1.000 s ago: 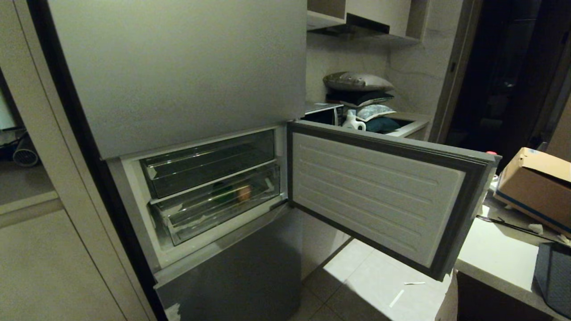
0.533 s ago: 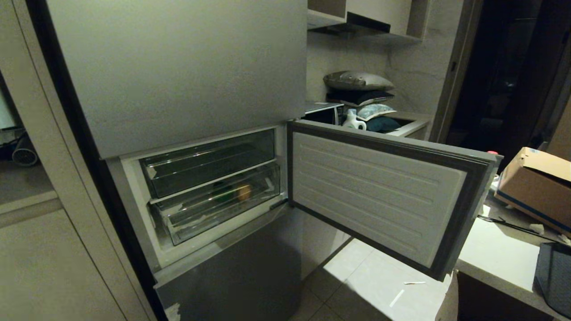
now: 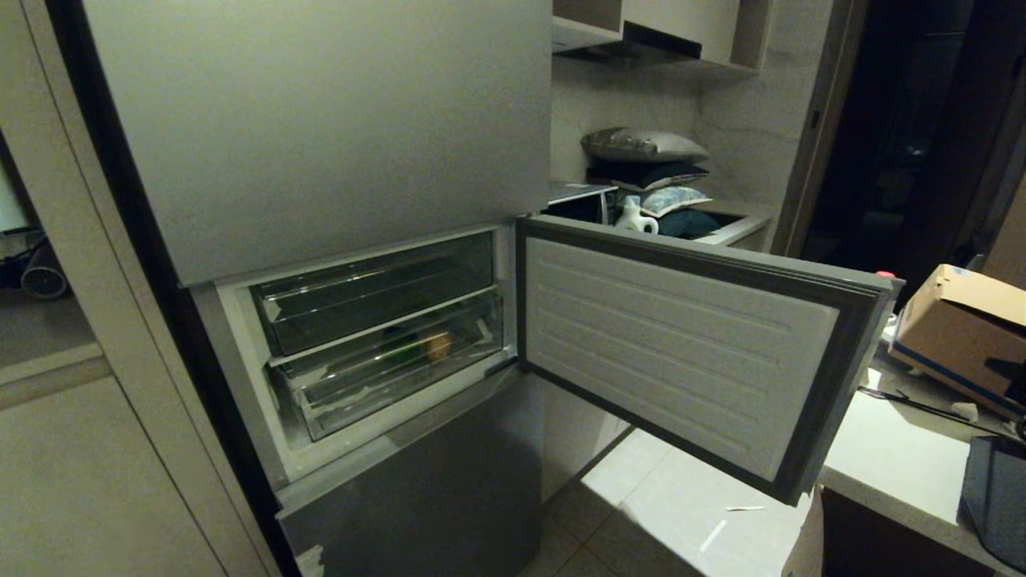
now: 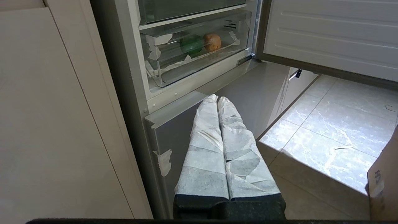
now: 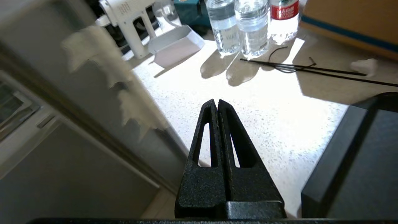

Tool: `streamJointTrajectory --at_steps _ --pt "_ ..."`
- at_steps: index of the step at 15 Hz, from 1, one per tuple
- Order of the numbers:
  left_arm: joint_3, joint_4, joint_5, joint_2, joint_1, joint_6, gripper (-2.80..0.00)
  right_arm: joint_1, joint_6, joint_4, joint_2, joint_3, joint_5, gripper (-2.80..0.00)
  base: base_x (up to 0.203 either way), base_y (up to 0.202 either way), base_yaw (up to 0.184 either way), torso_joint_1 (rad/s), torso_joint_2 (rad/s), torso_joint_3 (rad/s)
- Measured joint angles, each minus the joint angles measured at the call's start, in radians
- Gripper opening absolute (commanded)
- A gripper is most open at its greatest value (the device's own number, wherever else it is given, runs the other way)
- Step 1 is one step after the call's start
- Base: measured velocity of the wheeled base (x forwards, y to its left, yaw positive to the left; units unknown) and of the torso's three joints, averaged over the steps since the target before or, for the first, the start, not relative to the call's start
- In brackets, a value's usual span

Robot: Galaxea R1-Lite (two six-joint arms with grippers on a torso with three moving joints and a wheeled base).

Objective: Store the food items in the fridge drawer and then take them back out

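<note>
The fridge's middle compartment stands open. Its lower clear fridge drawer (image 3: 353, 401) (image 4: 174, 67) is pushed in and holds the food items: a round orange-brown one (image 3: 438, 346) (image 4: 212, 42) and a green one (image 3: 401, 346) (image 4: 190, 45) beside it. My left gripper (image 4: 217, 99), its fingers wrapped in white tape, is shut and empty, low in front of the grey bottom fridge door. My right gripper (image 5: 217, 102), black, is shut and empty over the white counter to the right of the fridge.
The open fridge door (image 3: 681, 353) swings out to the right, over the tiled floor. On the counter (image 3: 898, 457) are a cardboard box (image 3: 962, 328), water bottles (image 5: 239, 25), a white tray (image 5: 175, 45), thin black cables (image 5: 298, 67) and a dark box (image 5: 357, 161).
A dark part of my right arm has come into the head view at the right edge, in front of the cardboard box. The drawers, food and left gripper have not moved.
</note>
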Motion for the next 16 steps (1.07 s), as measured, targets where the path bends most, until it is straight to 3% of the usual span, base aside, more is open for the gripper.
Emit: streamJointTrajectory --at_steps 4,8,16 --pt "0.000 0.000 0.000 0.000 0.000 0.000 -2.80 0.050 0.002 -0.006 0.117 -0.105 -0.071 -2.80 0.000 0.000 0.000 0.000 0.00 0.000" --pt "0.000 0.000 0.000 0.000 0.000 0.000 -2.80 0.102 -0.001 -0.084 0.214 -0.163 -0.073 -2.80 0.000 0.000 0.000 0.000 0.00 0.000" --pt "0.000 0.000 0.000 0.000 0.000 0.000 -2.80 0.178 -0.003 -0.097 0.298 -0.242 -0.073 -2.80 0.000 0.000 0.000 0.000 0.00 0.000"
